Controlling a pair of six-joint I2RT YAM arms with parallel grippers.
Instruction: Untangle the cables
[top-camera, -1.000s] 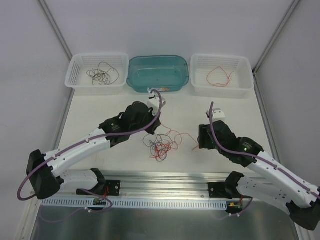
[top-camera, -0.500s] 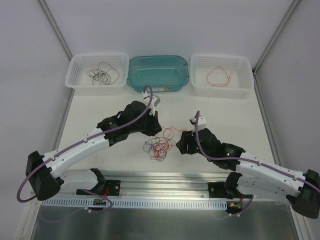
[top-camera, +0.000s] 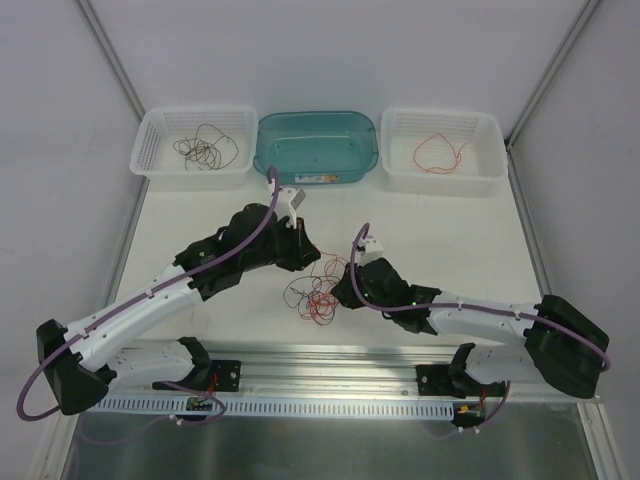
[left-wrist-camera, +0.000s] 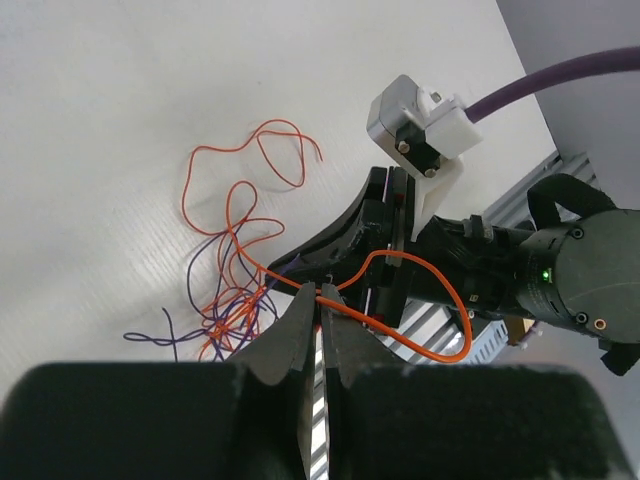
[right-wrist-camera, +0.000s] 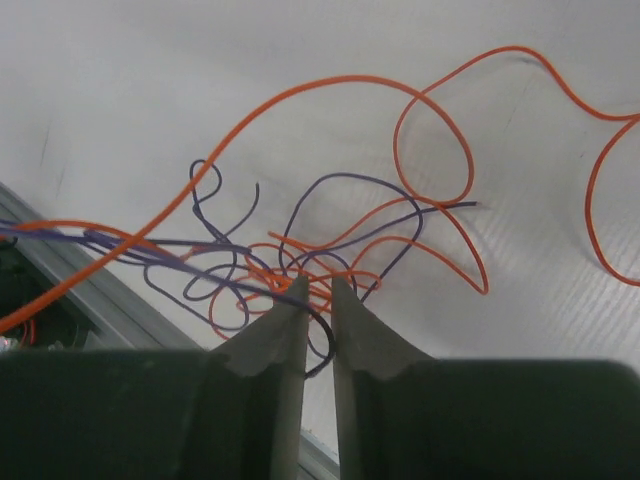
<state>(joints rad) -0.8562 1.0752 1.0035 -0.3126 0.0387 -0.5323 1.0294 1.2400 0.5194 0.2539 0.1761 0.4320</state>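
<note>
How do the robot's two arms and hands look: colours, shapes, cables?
The left arm and right arm have white link shells and black joint housings. A thick purple cable runs along each. A white-and-grey camera block sits at each wrist. The left hand and right hand each have two dark, tapered fingers. A green light glows on the right arm.

top external: high over the near edge, looking down on the whole white table (top-camera: 450, 230) | wrist views: close, angled down at mid-table | all share: thin orange and purple wires (top-camera: 315, 292)
</note>
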